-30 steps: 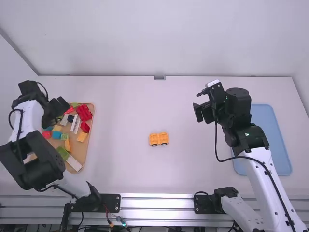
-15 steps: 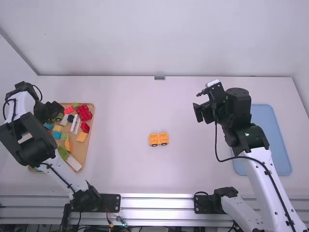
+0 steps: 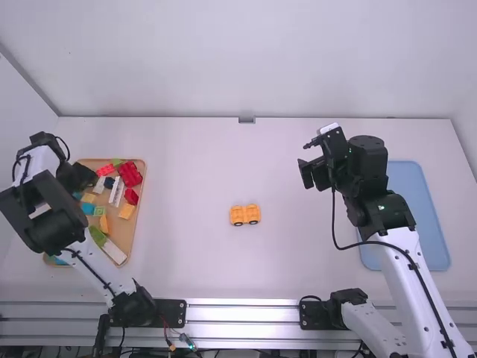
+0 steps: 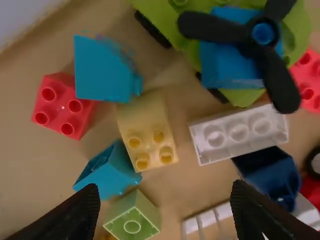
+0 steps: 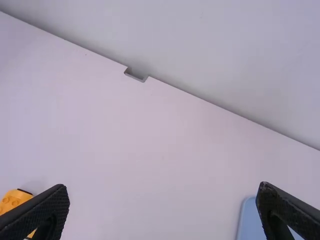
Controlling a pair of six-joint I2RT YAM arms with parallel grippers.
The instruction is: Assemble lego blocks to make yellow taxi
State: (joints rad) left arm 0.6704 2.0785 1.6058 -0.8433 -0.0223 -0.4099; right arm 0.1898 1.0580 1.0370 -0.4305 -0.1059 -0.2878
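Observation:
Over the far left part of the wooden tray hangs my left gripper. In the left wrist view my left gripper is open above loose blocks, among them a pale yellow block, a red block and a green block. An orange-yellow wheeled car base stands alone at mid table; the same car base peeks out beside a finger in the right wrist view. My right gripper is held up right of it, and this right gripper is open with nothing between its fingers.
A blue tray lies at the right, partly under the right arm. The wooden tray also holds a white block, a dark blue block and a green piece with a black propeller. A wall rises behind the table's far edge.
The left arm has swung left and drawn back over the wooden tray, then its gripper shifted slightly, uncovering some blocks. The right arm and the car base have stayed put.

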